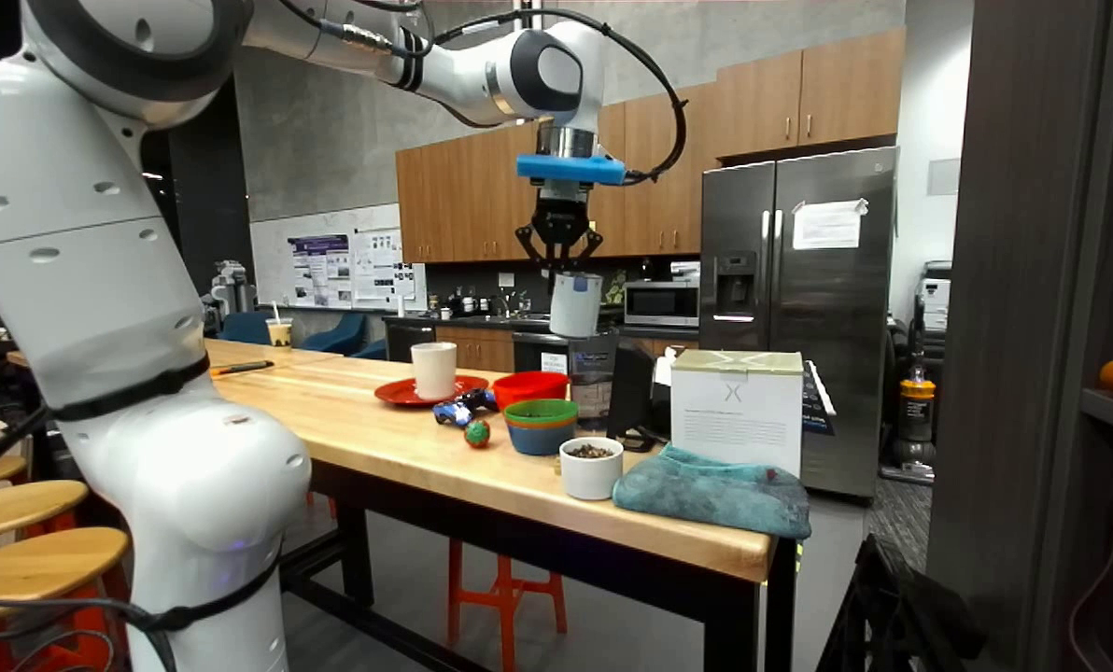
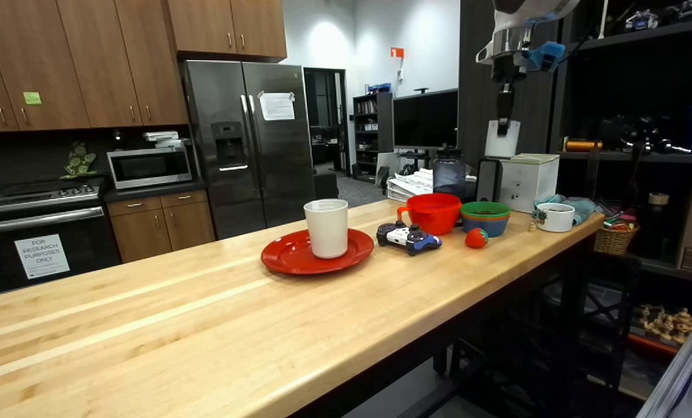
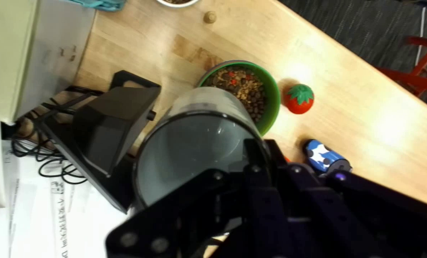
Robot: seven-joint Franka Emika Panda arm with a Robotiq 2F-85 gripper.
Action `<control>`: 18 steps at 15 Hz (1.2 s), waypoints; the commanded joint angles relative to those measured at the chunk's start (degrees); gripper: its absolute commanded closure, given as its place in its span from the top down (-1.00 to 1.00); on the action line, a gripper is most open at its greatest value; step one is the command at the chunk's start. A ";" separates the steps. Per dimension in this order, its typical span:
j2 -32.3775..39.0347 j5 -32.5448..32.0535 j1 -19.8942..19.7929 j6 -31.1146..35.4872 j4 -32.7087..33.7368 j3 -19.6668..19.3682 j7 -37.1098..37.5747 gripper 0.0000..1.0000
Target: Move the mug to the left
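The mug (image 1: 575, 308) is white and cylindrical and is held in the air above the table's far end. It also shows in an exterior view (image 2: 500, 147). My gripper (image 1: 562, 269) is shut on its wall from above. In the wrist view the gripper (image 3: 262, 148) has one finger inside the mug (image 3: 188, 150) and one outside, with the dark rim between them. The mug hangs apart from the table, in front of the black stand and the box as seen there. A similar cream cup (image 2: 327, 229) stands upright on a red plate (image 2: 282, 255).
A green bowl (image 3: 272, 96) on a blue one, a red bowl (image 2: 436, 212), a game controller (image 2: 408, 237), a toy strawberry (image 2: 476, 238) and a squat white cup (image 1: 592, 469) stand on the table. A white box (image 1: 736, 411), black stand (image 3: 109, 125), bottle (image 2: 449, 174) and teal cloth (image 1: 711, 495) are nearby.
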 commanded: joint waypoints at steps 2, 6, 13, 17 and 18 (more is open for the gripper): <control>2.00 3.86 1.42 -5.64 4.75 0.87 -3.14 -0.97; 1.88 5.35 3.63 -6.39 4.61 3.50 -6.24 -0.97; 1.18 7.04 8.86 -6.11 3.62 9.78 -13.15 -0.97; 0.77 8.25 11.62 -6.34 2.81 12.99 -16.85 -0.97; 0.78 8.65 12.12 -6.51 2.51 13.61 -17.49 -0.97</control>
